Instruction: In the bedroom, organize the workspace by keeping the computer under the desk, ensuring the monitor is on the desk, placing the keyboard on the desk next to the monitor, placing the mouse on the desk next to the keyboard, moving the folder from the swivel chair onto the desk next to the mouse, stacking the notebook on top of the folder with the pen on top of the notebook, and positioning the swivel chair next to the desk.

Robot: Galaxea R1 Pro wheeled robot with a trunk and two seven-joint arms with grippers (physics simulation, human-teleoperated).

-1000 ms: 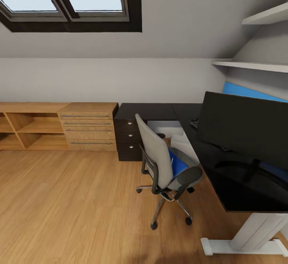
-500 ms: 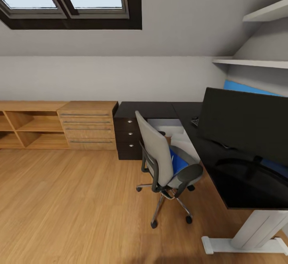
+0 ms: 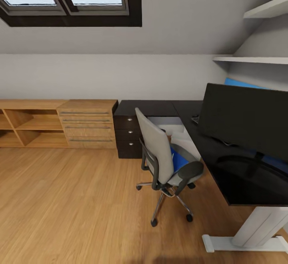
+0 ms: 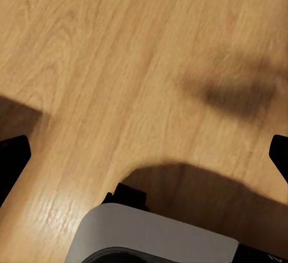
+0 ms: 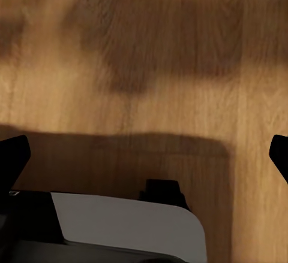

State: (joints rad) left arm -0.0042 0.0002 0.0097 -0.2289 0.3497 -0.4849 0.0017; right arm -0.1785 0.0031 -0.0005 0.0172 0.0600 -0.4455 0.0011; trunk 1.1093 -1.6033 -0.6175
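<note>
Hanging over bare wood floor [image 4: 120, 65], both grippers, left gripper [image 4: 144, 155] and right gripper [image 5: 144, 155], show dark fingertips spread wide at the frame edges, nothing between them. Ahead and to the right sits the swivel chair [image 3: 160, 156], back turned to us, the blue folder [image 3: 179, 160] flat on its seat, tucked close to the black desk [image 3: 224, 176] on the right. The right arm looks the nearer reach.

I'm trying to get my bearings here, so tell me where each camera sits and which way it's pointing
Head view: high on the robot, facing forward and down at the swivel chair, the desk and the monitor.
Left wrist view: on the left arm, looking down at the wood floor; dark fingertips at the picture's edges.
Right wrist view: on the right arm, looking down likewise; fingertips set wide.
Shared: all three views show the wood floor.
</note>
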